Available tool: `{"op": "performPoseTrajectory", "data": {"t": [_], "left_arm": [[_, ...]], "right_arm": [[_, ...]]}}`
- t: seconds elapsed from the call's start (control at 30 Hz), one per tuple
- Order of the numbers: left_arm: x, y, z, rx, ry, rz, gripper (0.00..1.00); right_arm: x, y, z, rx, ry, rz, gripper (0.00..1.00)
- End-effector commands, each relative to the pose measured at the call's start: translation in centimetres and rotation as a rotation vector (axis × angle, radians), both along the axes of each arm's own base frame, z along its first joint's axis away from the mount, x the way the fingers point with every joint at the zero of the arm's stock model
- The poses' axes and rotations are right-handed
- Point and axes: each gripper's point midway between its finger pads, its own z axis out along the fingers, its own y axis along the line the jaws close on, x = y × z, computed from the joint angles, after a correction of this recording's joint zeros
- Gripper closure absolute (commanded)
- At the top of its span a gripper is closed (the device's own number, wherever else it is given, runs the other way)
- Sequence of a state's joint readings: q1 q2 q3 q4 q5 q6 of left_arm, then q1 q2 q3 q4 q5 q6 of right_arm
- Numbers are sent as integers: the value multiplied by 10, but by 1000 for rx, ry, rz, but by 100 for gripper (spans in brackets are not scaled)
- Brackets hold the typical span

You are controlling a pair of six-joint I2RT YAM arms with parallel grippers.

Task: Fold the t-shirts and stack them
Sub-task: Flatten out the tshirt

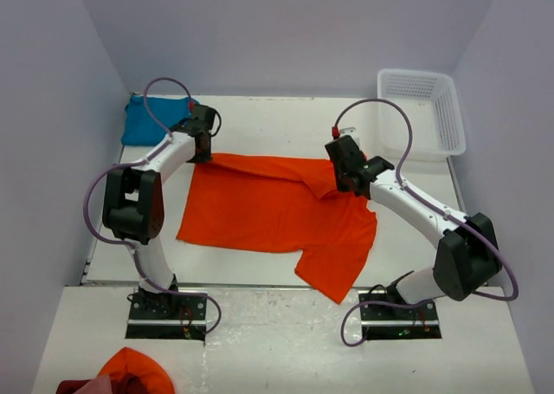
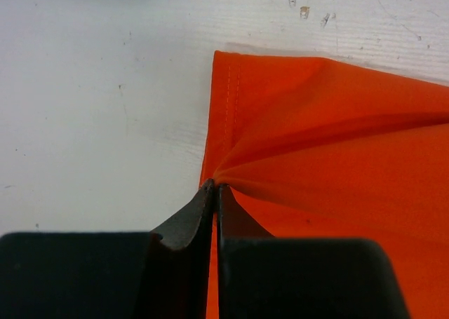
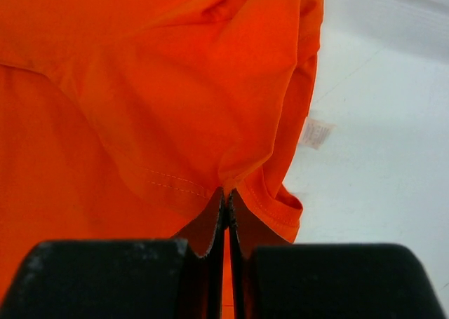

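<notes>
Crosswise lies orange t-shirt (image 1: 268, 208); left end effector (image 2: 215, 187), right end effector (image 3: 226, 191) clamp it.

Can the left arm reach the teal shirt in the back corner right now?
Likely not yet: the left gripper is shut on the edge of the orange shirt. The teal shirt lies close behind it, nothing between.

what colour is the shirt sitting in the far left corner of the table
Teal-blue. The shirt shows best in the top external view.
</notes>
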State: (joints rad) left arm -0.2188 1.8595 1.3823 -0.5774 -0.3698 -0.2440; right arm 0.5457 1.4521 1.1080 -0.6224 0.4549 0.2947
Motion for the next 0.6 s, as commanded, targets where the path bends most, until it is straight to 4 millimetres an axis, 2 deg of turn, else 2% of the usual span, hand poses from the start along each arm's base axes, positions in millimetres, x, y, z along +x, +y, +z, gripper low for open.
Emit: {"op": "performPoseTrajectory", "data": {"t": [0.0, 0.1, 0.2, 0.23, 0.27, 0.33, 0.47, 0.57], "left_arm": [[4, 2, 7, 25, -14, 27, 97], [1, 1, -2, 40, 10, 25, 96], [-3, 0, -10, 55, 38, 26, 85], [-4, 3, -11, 68, 37, 45, 67], [-5, 5, -11, 79, 37, 56, 55], [-8, 8, -9, 95, 17, 93, 41], [-9, 17, 11, 103, -68, 165, 30], [-6, 23, 33, 114, -135, 206, 27]], "right_arm": [[-10, -3, -6, 3, 8, -54, 100], [-17, -1, -21, -17, 41, -63, 100], [-25, 1, -33, -26, 73, -72, 100], [-26, 3, -34, -28, 74, -77, 100], [-30, 2, -38, -33, 84, -77, 100], [-33, 3, -39, -30, 82, -92, 100], [-42, -1, -49, -45, 103, -106, 100], [-48, -9, -50, -62, 110, -134, 100]]}}
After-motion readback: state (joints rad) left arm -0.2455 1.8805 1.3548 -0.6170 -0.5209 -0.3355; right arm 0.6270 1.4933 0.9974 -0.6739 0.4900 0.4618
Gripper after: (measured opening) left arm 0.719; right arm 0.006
